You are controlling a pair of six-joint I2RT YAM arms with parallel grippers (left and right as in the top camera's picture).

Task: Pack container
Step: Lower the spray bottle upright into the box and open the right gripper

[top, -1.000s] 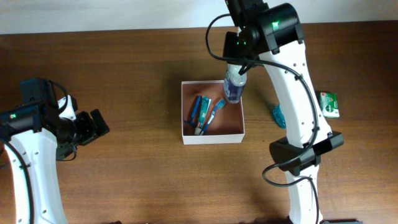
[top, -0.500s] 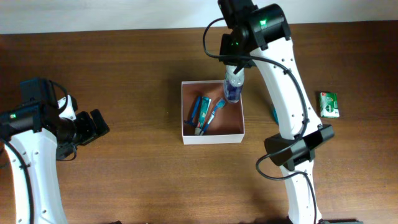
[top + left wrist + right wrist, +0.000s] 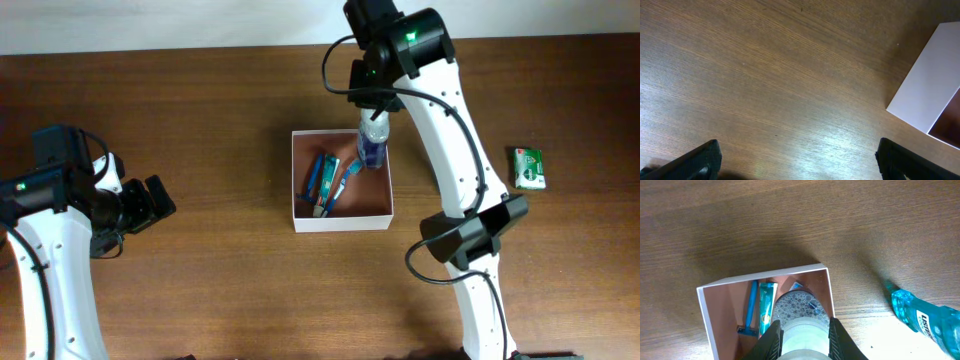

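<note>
Overhead: right gripper (image 3: 373,118) clamped on a bottle (image 3: 372,150) over the container's (image 3: 340,222) far-right corner. Left gripper (image 3: 152,202) spread wide, well left of the container.

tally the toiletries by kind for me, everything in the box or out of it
bottles: 2 (clear bottle in the right fingers, teal bottle)
razor: 1
tube: 1
green soap packet: 1
half-hidden item beside the clear bottle, kind unclear: 1
total: 6
</note>
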